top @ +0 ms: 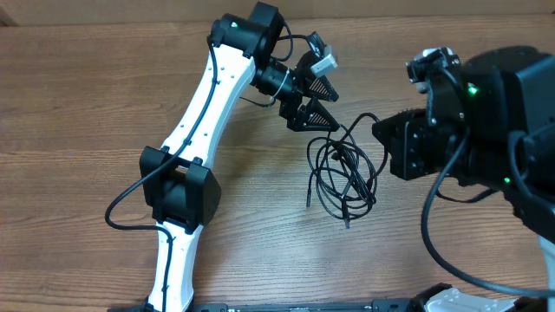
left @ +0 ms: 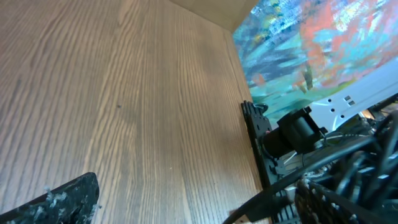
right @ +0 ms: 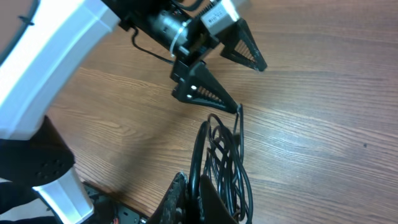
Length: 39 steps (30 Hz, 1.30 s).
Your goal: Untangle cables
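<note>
**Right gripper (right: 193,188) clamping the cables (right: 217,152); left gripper (right: 252,88) standing wide open, holding nothing.**
Overhead: the coil is hanging centre-right above the wooden table (top: 104,78), just near of the left fingers; the right arm's fingertips are showing beside the cable. Left wrist: both fingers are showing, and the right side is blurring into dark clutter. Right wrist: the closed fingers are running off the near edge.

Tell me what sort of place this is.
Likely a robotics lab bench. The white left arm and the black right arm share a wood-grain table with tangled cables held above it. A colourful painted panel shows beyond the table's edge.
</note>
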{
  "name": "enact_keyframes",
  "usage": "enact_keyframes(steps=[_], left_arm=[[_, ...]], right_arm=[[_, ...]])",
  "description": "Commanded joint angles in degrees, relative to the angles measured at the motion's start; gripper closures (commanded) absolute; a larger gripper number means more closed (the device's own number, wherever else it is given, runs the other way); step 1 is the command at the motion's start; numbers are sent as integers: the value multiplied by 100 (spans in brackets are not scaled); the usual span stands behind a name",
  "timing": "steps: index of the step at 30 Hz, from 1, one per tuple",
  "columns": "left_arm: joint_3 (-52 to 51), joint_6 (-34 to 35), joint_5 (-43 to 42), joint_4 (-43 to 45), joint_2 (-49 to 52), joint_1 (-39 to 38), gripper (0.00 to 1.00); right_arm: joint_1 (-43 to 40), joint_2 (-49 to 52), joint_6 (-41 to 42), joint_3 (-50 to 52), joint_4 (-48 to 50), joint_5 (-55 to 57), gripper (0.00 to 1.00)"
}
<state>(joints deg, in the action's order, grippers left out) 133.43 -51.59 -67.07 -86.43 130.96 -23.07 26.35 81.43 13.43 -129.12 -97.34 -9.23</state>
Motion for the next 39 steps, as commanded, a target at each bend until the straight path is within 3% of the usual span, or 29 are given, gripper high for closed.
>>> enact_keyframes(steps=[1,3,9,12,19,39], left_arm=[[-22,-409,-140,15,42,-157,2],[-22,-507,-138,13,42,-208,9],[-22,-518,-136,13,42,-295,6],[-22,-492,-107,7,42,-295,0],[-22,-162,33,-28,42,-236,0],[-22,20,92,-4,68,-328,0]], right_arm=[[4,-245,-107,-153,31,-120,96],[4,-356,-107,-151,31,-118,96],[2,-605,-107,-151,31,11,96],[2,-634,-98,-151,31,402,96],[-61,-632,225,-151,33,1478,96],[-372,-299,280,-146,225,1128,96]])
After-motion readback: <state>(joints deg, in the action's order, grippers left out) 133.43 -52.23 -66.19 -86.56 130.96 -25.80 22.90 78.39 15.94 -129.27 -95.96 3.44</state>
